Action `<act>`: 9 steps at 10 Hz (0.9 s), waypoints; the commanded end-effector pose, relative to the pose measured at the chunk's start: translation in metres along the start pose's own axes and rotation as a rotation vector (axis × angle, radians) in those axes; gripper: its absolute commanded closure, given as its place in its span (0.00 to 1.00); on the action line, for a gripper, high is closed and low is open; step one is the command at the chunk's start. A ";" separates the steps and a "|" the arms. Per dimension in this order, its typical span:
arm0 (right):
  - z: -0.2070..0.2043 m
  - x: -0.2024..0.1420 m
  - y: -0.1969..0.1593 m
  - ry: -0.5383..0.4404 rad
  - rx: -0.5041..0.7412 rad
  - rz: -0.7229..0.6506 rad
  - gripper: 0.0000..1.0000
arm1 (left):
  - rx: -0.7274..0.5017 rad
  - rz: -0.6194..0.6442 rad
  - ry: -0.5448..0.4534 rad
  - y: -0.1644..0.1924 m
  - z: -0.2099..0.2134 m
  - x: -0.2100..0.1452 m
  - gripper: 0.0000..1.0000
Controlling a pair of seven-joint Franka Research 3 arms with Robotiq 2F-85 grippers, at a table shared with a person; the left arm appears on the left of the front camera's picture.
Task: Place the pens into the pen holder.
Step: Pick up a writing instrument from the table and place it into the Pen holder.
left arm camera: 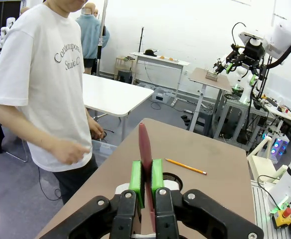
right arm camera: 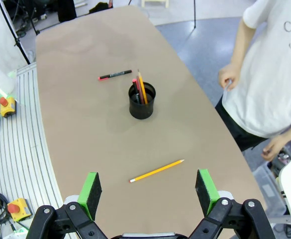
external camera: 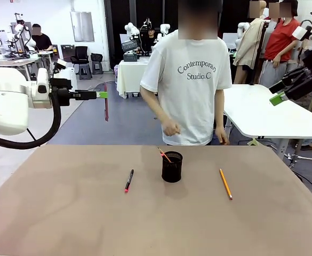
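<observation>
The brown table (external camera: 65,213) runs out to the person (external camera: 188,80), who stands at its far edge with both hands off it. The left arm (external camera: 12,104) is raised well above the table on the robot's left. The left gripper (external camera: 101,95) points sideways toward the middle, with its green pads clamped on the dark red pen (external camera: 106,108).

In the front view that pen hangs upright, with most of its length below the pads. The black mesh pen holder (external camera: 172,167) stands near the table's middle. It lies below the held pen and off to the robot's right, well apart from it. The coming move probably depends on that offset: the pen is already close to vertical, so it seems to need carrying across and down over the cup's mouth, not turning. In the left wrist view the holder's rim shows just past one pad. Three pens (right arm camera: 140,87) lean in the cup and take up part of the opening.

The right gripper (right arm camera: 148,186) is also held high, with its jaws wide apart and nothing between them. The yellow pencil (right arm camera: 156,171) lies flat on the table on the robot's right, nearer this arm. In the right wrist view its long axis runs roughly along the line from pad to pad, so the wrist would likely have to roll before closing on it. The black pen (external camera: 128,181) lies flat on the holder's other side, nearer the left arm.
</observation>
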State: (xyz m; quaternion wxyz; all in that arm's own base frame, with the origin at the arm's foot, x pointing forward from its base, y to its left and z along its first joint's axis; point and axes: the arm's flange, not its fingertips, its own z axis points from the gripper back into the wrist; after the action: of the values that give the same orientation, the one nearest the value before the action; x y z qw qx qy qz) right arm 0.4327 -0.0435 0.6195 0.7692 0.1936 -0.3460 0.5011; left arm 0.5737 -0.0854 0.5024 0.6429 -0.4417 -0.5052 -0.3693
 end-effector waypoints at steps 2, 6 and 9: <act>0.001 0.001 0.000 -0.002 0.000 0.004 0.00 | -0.004 -0.007 0.005 -0.002 0.001 0.002 1.00; 0.001 0.001 0.000 -0.002 0.000 0.004 0.00 | -0.042 -0.082 0.014 -0.026 -0.046 -0.018 1.00; 0.001 0.001 0.000 -0.002 0.000 0.004 0.00 | -0.231 -0.178 -0.001 -0.053 -0.103 -0.038 1.00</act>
State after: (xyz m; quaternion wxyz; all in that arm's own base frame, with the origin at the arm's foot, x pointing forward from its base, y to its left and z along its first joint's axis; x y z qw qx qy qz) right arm 0.4327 -0.0434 0.6196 0.7692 0.1935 -0.3460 0.5012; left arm 0.5477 -0.1976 0.4715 0.5851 -0.4540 -0.4843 -0.4658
